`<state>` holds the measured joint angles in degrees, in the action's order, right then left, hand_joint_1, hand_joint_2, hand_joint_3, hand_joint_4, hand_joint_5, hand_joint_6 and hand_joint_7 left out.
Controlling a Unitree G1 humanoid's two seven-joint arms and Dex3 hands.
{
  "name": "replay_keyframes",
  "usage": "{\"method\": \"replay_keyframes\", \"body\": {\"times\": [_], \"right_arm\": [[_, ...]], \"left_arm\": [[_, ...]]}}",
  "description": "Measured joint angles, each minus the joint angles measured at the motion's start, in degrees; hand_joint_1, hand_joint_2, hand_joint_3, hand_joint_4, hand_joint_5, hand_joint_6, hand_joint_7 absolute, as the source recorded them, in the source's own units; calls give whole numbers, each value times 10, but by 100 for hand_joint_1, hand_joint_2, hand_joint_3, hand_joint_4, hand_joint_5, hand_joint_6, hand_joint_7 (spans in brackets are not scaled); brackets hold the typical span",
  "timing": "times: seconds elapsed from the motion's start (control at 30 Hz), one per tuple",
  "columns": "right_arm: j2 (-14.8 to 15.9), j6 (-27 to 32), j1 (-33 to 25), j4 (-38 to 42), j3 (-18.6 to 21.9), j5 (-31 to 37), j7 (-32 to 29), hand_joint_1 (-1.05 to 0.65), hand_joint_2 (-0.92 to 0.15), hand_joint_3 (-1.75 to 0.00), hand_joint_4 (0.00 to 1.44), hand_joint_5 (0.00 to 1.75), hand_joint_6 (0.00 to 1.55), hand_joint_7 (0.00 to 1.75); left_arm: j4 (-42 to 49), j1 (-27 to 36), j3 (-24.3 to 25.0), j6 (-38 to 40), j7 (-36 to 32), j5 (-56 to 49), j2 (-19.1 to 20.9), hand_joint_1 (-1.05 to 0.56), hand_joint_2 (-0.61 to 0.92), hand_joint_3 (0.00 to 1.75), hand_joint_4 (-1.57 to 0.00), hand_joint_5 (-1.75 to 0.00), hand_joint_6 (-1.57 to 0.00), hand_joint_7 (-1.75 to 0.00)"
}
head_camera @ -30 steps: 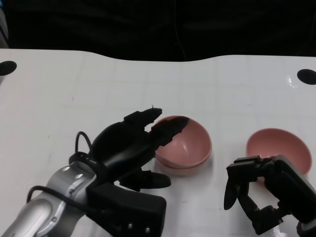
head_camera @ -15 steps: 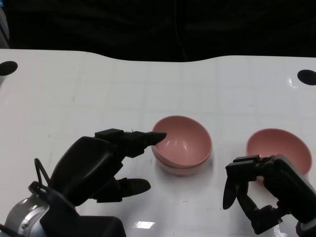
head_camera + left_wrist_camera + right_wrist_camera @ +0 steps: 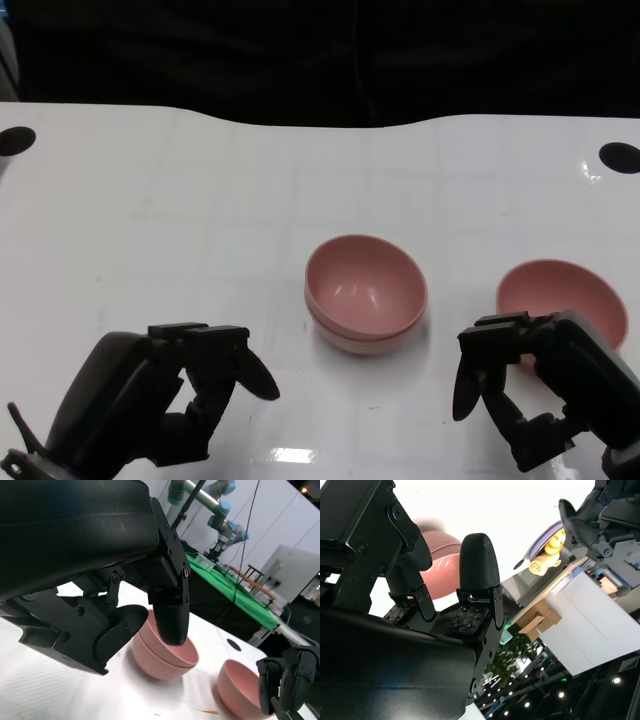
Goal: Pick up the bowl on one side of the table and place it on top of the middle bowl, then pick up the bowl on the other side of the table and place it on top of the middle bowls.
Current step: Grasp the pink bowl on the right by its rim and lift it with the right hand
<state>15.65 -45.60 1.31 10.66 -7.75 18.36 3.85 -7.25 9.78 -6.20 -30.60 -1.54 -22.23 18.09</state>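
Note:
Two pink bowls sit stacked point(image 3: 366, 292) at the table's middle, the upper one nested in the lower. A single pink bowl point(image 3: 562, 298) stands to their right. My left hand point(image 3: 160, 405) hovers at the lower left, fingers nearly closed and empty, well clear of the stack. My right hand point(image 3: 535, 385) is at the lower right, just in front of the single bowl, fingers nearly closed and holding nothing. The left wrist view shows the stack point(image 3: 165, 655) past my left hand point(image 3: 125, 605), with the single bowl point(image 3: 240, 690) beyond. In the right wrist view the stacked bowls show behind my right hand point(image 3: 445, 605).
The white table point(image 3: 200, 200) has a black round hole near each far corner, one at the left point(image 3: 15, 140) and one at the right point(image 3: 620, 157). Beyond its curved far edge the background is dark.
My left hand has let go at the middle bowls and drawn back toward the lower left. The stacked bowls now show uncovered. The right hand has stayed put.

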Motion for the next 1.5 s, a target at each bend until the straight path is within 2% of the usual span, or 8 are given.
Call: {"method": "replay_keyframes", "body": {"times": [0.27, 0.37, 0.4, 0.47, 0.53, 0.63, 0.83, 1.5], "right_arm": [[0, 27, -2, -14, 11, 3, -2, 22, -15, -146, 96, 165, 91, 110], [0, 44, -5, -26, 12, 3, -2, 19, -24, -126, 84, 137, 79, 94], [0, 63, -10, -42, 15, 9, -2, 2, -33, -102, 68, 112, 63, 76], [-1, 150, -28, -112, 28, 62, 7, -31, -72, -27, 46, 71, 44, 38], [0, 248, -43, -190, 39, 133, 30, -40, -81, -8, 41, 56, 41, 24], [5, 382, -63, -303, 52, 238, 77, -47, -83, -1, 37, 46, 38, 15], [22, 483, -66, -376, 41, 330, 138, -52, -83, 0, 33, 39, 36, 9], [48, 551, -58, -405, 5, 416, 238, -60, -84, 0, 36, 26, 36, 2]], "left_arm": [[53, -11, 10, -42, -21, -4, -11, 1, 22, 159, -89, -166, -84, -146], [65, -17, 13, -52, -22, -3, -12, 1, 22, 160, -89, -168, -83, -149], [71, -19, 13, -54, -22, -2, -13, 1, 22, 160, -90, -168, -83, -150], [79, -20, 14, -55, -21, -1, -15, 0, 21, 159, -90, -169, -83, -151], [87, -21, 14, -56, -21, -1, -16, 0, 21, 158, -90, -169, -83, -151], [98, -23, 14, -65, -22, -2, -16, -2, 21, 157, -90, -169, -83, -151], [105, -30, 14, -69, -22, -4, -16, -4, 22, 156, -90, -169, -83, -151], [105, -34, 14, -69, -21, -4, -16, 0, 22, 156, -90, -169, -83, -150]]}}
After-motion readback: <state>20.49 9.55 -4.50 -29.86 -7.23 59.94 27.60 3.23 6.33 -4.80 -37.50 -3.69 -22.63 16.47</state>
